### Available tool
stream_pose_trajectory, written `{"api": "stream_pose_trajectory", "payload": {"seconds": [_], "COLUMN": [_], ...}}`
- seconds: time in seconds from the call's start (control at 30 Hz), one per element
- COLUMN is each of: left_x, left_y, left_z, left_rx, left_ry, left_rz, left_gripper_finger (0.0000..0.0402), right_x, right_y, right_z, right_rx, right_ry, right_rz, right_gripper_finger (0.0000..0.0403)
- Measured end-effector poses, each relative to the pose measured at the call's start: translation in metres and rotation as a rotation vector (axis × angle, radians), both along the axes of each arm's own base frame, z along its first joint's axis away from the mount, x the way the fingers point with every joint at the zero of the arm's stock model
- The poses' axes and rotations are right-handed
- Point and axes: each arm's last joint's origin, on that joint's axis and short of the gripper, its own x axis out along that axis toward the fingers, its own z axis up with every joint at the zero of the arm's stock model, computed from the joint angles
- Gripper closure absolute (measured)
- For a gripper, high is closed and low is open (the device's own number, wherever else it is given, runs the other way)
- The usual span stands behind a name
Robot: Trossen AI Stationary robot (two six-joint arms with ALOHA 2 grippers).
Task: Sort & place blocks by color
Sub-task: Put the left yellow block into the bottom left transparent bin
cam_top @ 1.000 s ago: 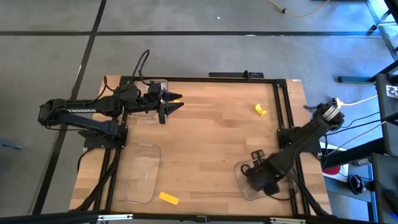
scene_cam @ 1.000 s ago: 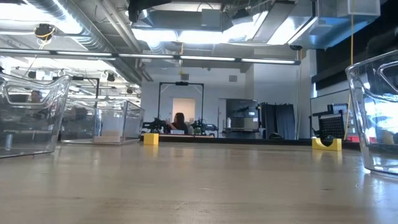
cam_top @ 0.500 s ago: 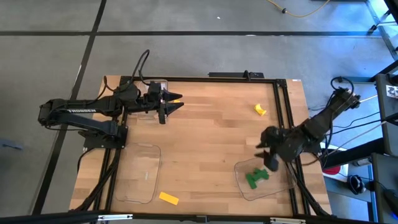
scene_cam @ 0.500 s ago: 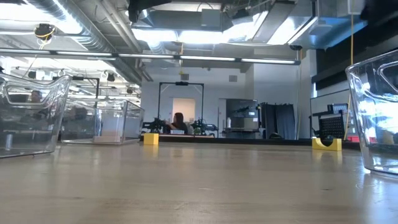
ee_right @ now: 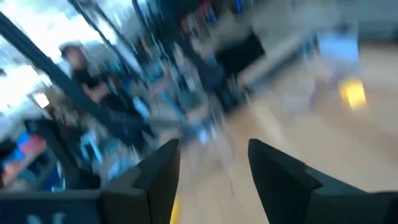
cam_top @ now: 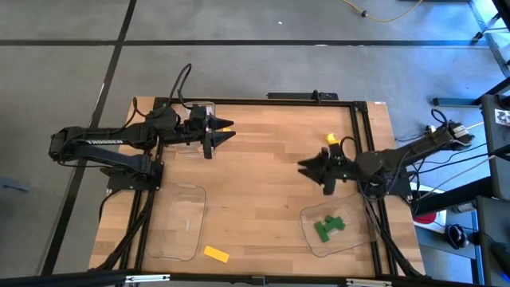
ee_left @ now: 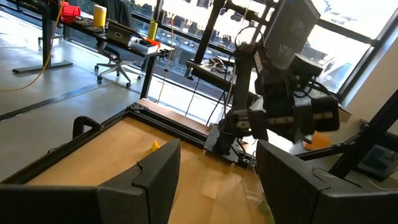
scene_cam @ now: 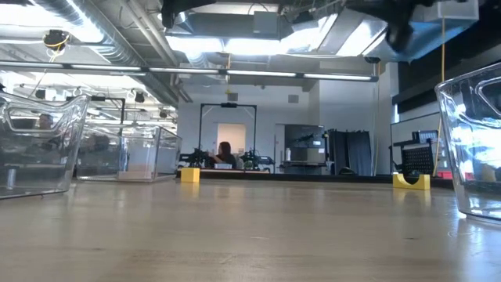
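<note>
Your right gripper (cam_top: 307, 167) hangs over the middle-right of the wooden surface (cam_top: 263, 171) with its jaws spread and nothing between them; the small yellow wedge-like block (cam_top: 333, 140) lies just beyond it on the far right. To take that block well, I'd say you should come down from straight above, turn the wrist so the jaws close across its short sides, and settle low before closing.

That block's long axis seems to run slantwise, but it is too small to be sure.

The flat yellow rectangular block (cam_top: 216, 254) at the near edge, just right of the empty clear plastic tray (cam_top: 177, 223), lies with its long axis left to right, slightly tilted.

The green blocks (cam_top: 327, 227) sit in the clear tray on the near right (cam_top: 309, 220).

Your left gripper (cam_top: 224, 131) waits at the far left, jaws apart and empty.
</note>
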Motion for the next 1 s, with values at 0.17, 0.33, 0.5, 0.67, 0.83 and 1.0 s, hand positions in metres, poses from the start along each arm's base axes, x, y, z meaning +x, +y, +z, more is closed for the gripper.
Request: {"api": "stream_pose_trajectory", "payload": {"seconds": [0.17, 0.33, 0.5, 0.67, 0.83, 1.0], "left_x": [0.000, 0.000, 0.000, 0.000, 0.000, 0.000], "left_y": [0.000, 0.000, 0.000, 0.000, 0.000, 0.000], "left_z": [0.000, 0.000, 0.000, 0.000, 0.000, 0.000], "left_rx": [0.000, 0.000, 0.000, 0.000, 0.000, -0.006], "left_ry": [0.000, 0.000, 0.000, 0.000, 0.000, -0.001], "left_rz": [0.000, 0.000, 0.000, 0.000, 0.000, -0.008], "left_gripper_finger": [0.0199, 0.0199, 0.0199, 0.0199, 0.0199, 0.0199], "right_x": [0.003, 0.004, 0.005, 0.005, 0.005, 0.005], "right_y": [-0.013, -0.016, -0.015, -0.015, -0.015, -0.015], "right_z": [0.013, 0.021, 0.019, 0.018, 0.018, 0.018], "right_rx": [-0.126, -0.224, -0.240, -0.240, -0.241, -0.241], "right_ry": [-0.143, -0.159, -0.143, -0.134, -0.134, -0.134], "right_rz": [-0.063, -0.076, -0.042, -0.040, -0.040, -0.041], "right_gripper_finger": [0.0210, 0.0210, 0.0210, 0.0210, 0.0210, 0.0210]}}
